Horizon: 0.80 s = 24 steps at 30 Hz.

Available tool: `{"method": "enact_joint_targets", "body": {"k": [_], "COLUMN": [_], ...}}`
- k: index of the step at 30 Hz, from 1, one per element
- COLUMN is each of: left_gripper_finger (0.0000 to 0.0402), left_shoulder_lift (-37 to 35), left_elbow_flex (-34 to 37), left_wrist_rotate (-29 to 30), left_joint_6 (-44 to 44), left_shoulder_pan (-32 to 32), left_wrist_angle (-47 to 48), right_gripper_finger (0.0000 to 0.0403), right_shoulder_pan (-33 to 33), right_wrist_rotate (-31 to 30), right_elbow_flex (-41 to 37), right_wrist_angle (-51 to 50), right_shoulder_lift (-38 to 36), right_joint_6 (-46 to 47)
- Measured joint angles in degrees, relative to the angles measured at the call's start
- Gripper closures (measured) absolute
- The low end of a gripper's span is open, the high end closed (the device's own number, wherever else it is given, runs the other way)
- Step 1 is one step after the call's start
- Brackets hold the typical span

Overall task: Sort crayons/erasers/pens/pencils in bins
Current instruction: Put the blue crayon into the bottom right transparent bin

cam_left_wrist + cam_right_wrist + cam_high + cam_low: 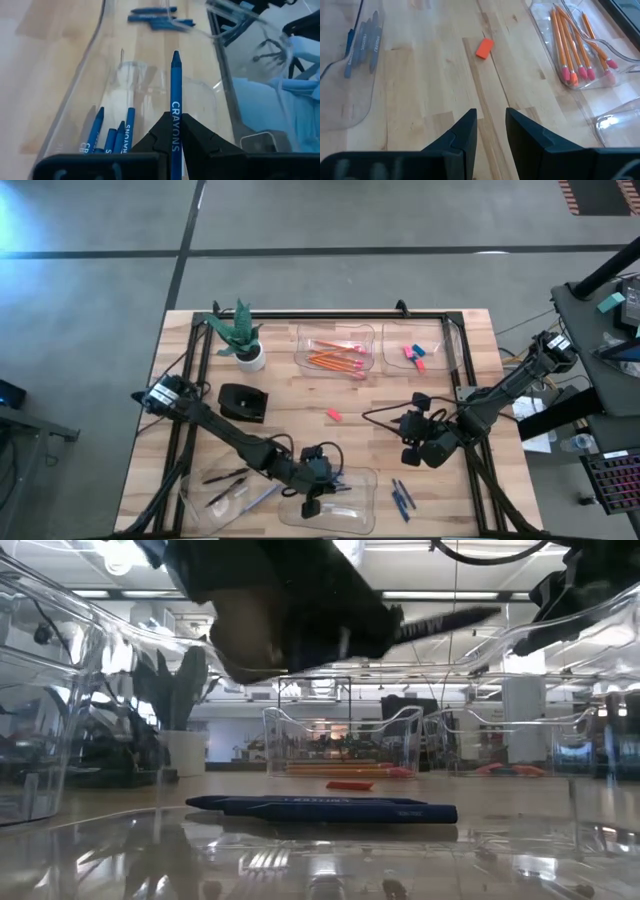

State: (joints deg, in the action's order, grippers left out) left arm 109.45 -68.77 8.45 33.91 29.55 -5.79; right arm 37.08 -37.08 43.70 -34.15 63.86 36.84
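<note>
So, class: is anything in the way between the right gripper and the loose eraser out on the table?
Nothing visible. The right gripper, fingers open and empty, hangs over bare wood, and the red eraser lies alone ahead of it. The pencil bin sits off to one side.

Held crayon (175,100) base hidden between pincer fingers, bin (75,105) crayons edge-cropped

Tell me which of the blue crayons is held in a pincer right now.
The crayon clamped between the left pincer's fingers, above the near bin. The other crayons lie loose: several on that bin's floor, a few on the table.
</note>
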Motion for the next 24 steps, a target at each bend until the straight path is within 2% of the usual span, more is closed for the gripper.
{"method": "enact_joint_targets", "body": {"k": [9,24], "left_gripper_finger": [0.0391,0.039], "left_shoulder_lift": [2.82,3.01], "left_elbow_flex": [-1.96,-1.86], "left_wrist_rotate": [-0.29,-0.61], "left_joint_6": [-0.38,-1.18], "left_shoulder_pan": [0.25,0.51], "left_wrist_angle": [0.31,3.95], "right_gripper_finger": [0.0307,0.0307], "right_shoulder_pan": [0.01,0.02], "right_wrist_rotate": [0.0,0.0], "right_elbow_flex": [0.0,0.0], "right_wrist_angle": [0.2,0.22], "right_shoulder_lift": [0.0,0.0], "right_joint_6": [-0.01,0.0]}}
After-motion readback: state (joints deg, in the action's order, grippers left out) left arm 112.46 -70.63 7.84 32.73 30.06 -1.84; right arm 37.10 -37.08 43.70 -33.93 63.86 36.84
